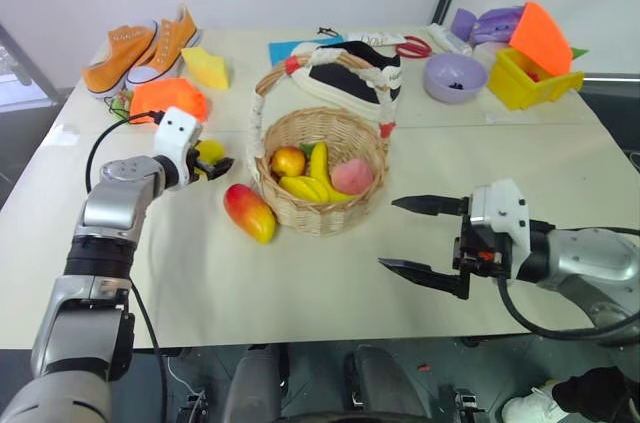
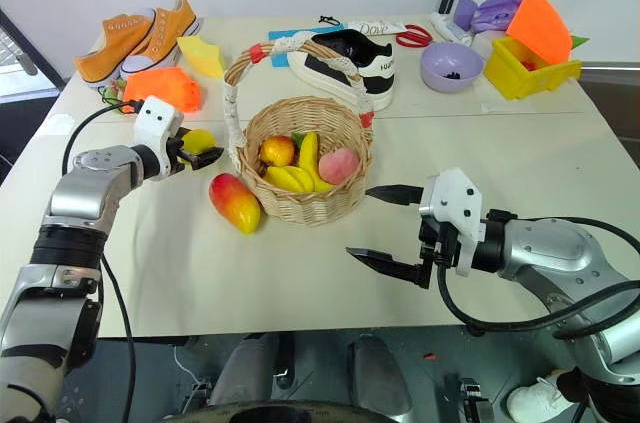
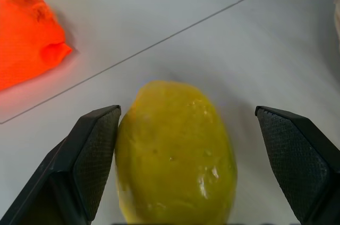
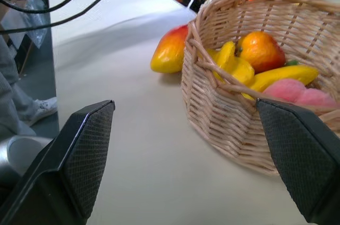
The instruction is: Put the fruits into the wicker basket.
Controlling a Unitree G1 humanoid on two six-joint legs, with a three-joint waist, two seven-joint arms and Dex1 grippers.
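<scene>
Left gripper jaws wide around lemon, mango beside wicker basket

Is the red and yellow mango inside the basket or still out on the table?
Out. The mango lies on the table just beside the wicker basket, against its outer wall, not among the fruit inside.

Lying on the worktop: one lemon | one mango | one wicker basket sitting with four fruits inside | two orange sneakers | one black-and-white shoe | one purple bowl | one yellow bin | one pair of red scissors
</scene>
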